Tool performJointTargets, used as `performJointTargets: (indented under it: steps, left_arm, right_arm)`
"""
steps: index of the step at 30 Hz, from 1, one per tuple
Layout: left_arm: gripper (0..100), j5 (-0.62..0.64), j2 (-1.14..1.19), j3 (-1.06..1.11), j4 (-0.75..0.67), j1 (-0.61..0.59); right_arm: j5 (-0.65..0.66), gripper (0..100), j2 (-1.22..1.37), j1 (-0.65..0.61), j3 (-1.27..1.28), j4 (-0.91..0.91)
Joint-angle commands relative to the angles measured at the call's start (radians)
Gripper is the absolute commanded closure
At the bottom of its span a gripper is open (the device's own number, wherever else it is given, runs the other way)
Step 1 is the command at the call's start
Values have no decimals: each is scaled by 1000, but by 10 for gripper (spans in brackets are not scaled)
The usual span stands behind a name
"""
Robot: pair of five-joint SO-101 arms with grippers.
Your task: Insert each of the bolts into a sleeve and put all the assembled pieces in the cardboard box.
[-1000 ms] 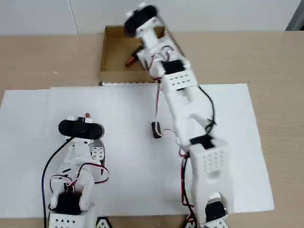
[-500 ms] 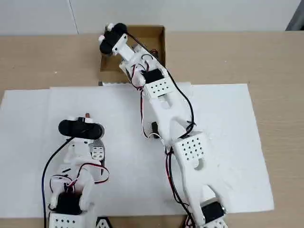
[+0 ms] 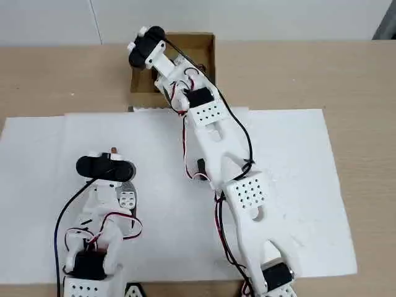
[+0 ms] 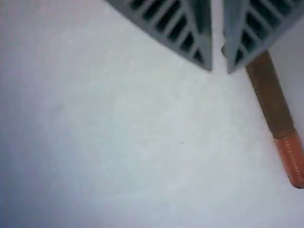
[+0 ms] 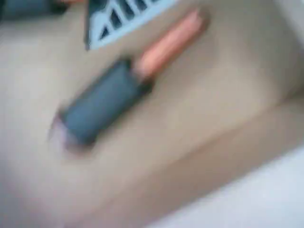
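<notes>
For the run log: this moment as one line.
right tool: over cardboard box | assembled piece: lying inside | left tool: beside bolt on paper

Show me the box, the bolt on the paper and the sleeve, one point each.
box [image 3: 141, 86], high view, bare floor by its left wall.
bolt [image 4: 271, 102], left wrist view, middle of its shaft.
sleeve [image 5: 99, 105], right wrist view, middle of its dark body.

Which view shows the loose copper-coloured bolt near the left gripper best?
The left wrist view: the bolt shows against the white paper, shaft and threaded end plain, its other end behind the left gripper. In the high view its tip pokes out. The right wrist view looks into the cardboard box.
</notes>
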Motion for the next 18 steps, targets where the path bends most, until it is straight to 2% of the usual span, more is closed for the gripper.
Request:
performJointTargets:
  steps: [1, 10, 18]
  left_arm:
    - [994, 3, -9, -4, -17, -2]
    - [994, 3, -9, -4, -17, -2]
    - [994, 3, -9, -4, -17, -2]
  right_arm:
    - [-49, 890, -122, -1, -94, 124]
    - [-161, 890, -226, 10, -270, 518]
    - [-218, 890, -232, 10, -476, 792]
